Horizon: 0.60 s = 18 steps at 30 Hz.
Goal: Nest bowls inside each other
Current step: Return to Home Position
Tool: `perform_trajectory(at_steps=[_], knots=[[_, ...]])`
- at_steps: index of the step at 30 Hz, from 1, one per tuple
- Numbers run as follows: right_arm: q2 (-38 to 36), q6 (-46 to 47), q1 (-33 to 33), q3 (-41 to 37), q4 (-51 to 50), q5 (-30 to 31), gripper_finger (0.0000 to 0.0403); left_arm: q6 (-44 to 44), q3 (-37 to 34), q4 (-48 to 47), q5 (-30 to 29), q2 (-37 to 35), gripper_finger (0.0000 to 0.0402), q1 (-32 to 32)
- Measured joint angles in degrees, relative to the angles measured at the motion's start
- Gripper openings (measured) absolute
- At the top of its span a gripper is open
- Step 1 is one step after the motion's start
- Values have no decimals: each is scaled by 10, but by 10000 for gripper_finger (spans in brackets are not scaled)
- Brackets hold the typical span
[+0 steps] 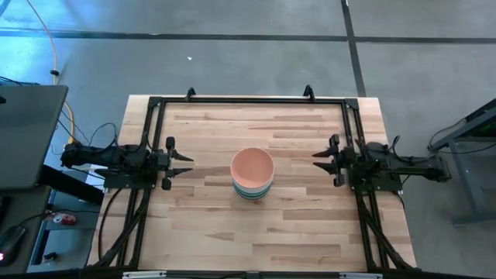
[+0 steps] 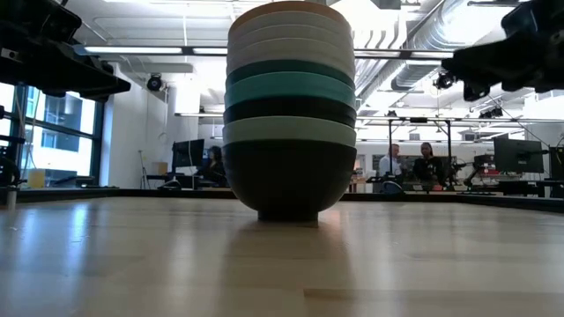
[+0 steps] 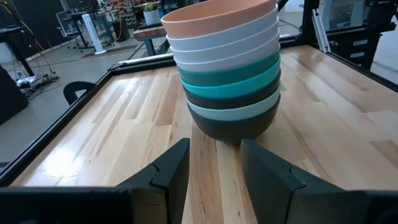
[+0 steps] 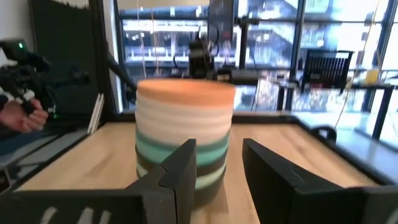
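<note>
The left arm (image 1: 116, 157) lay low and folded back on its own side. The right arm (image 1: 395, 164) lay the same way on the other side. The left gripper (image 1: 183, 165) and the right gripper (image 1: 321, 160) pointed at each other, well apart. Both had their two fingers (image 3: 171, 174) partly open.

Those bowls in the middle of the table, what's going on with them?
The bowls are all nested into one stack on the wooden table, with a salmon pink bowl on top. Nothing is holding them: the left gripper and the right gripper hang open on either side, clear of the stack.
</note>
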Motion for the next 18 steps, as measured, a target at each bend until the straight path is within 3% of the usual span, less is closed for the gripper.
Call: perform_trajectory(at_steps=[5, 18], knots=[[0, 21, 0, 0, -43, 0, 124, 0, 0, 0, 0, 0, 131, 0], [28, 28, 0, 0, -43, 0, 124, 0, 0, 0, 0, 0, 131, 0]])
